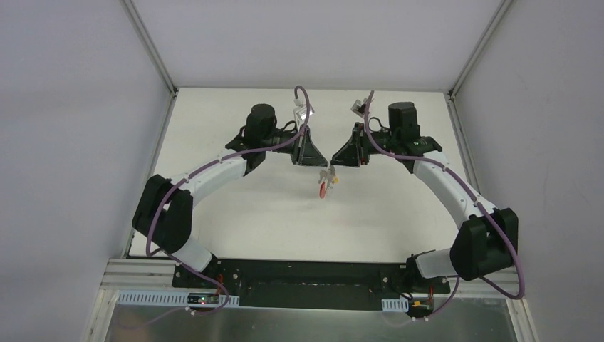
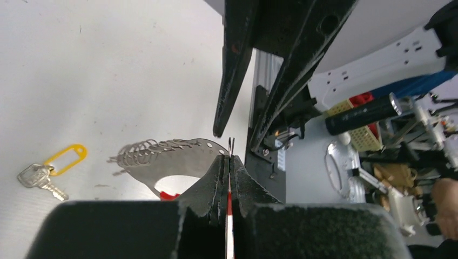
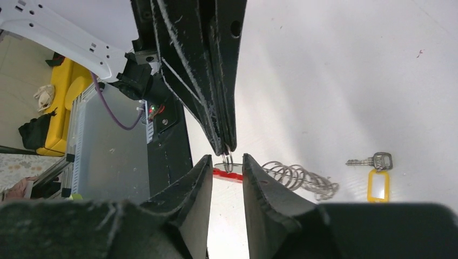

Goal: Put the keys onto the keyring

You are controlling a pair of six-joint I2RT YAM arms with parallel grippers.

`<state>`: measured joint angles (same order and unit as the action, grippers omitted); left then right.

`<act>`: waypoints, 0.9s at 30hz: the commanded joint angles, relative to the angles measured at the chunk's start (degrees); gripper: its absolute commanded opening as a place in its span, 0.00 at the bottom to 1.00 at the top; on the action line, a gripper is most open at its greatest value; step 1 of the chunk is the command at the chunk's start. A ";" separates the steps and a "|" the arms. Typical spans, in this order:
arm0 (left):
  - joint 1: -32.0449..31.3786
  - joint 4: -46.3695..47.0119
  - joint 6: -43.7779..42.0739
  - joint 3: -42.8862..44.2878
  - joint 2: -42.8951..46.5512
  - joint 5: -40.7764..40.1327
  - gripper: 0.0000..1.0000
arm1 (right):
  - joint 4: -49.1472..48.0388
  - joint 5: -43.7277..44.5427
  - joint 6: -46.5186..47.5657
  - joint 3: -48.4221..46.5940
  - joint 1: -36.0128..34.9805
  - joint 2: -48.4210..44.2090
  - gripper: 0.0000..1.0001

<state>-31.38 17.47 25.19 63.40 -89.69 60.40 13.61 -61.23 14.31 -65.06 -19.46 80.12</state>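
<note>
One key is grey with a red tag, its shape smeared by swinging. It also shows in the right wrist view [image 3: 300, 177] and the top view [image 1: 324, 187]. My left gripper [image 2: 229, 159] is shut on a thin wire keyring [image 2: 231, 144] at the key's end. The key hangs below its fingers, high over the white table [image 1: 242, 214]. My right gripper [image 3: 227, 157] is open, one finger on each side of the keyring [image 3: 228, 159] and of the left gripper's tips [image 3: 229, 143], touching nothing. In the top view the left gripper [image 1: 318, 162] and the right gripper [image 1: 340, 162] meet tip to tip.
A single key with a yellow tag [image 2: 46, 171] lies flat on the table, apart from the red-tagged key; it also shows in the right wrist view [image 3: 378, 174]. White walls close the table at left, right and back. A metal rail [image 1: 306, 285] runs along the near edge.
</note>
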 commanded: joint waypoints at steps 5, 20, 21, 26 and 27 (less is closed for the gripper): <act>0.61 20.14 17.11 -2.08 -0.18 -0.92 0.00 | -7.21 -6.21 -4.58 2.87 1.23 -3.36 0.30; 0.61 23.41 16.87 -3.39 -1.78 0.49 0.00 | -10.23 -8.64 -7.66 3.28 3.68 -3.68 0.27; 0.61 23.40 16.71 -3.49 -1.88 0.56 0.00 | -10.22 -8.64 -7.75 3.28 3.85 -3.78 0.27; 0.61 23.65 16.82 -3.51 -2.10 0.85 0.00 | -11.35 -8.73 -8.44 3.96 4.33 -3.75 0.22; 0.61 23.73 16.82 -3.53 -2.12 0.86 0.00 | -11.50 -8.77 -8.50 4.09 4.33 -3.67 0.21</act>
<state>-31.38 37.30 42.78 60.03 -92.03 59.59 5.26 -67.77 6.63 -61.93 -15.46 78.81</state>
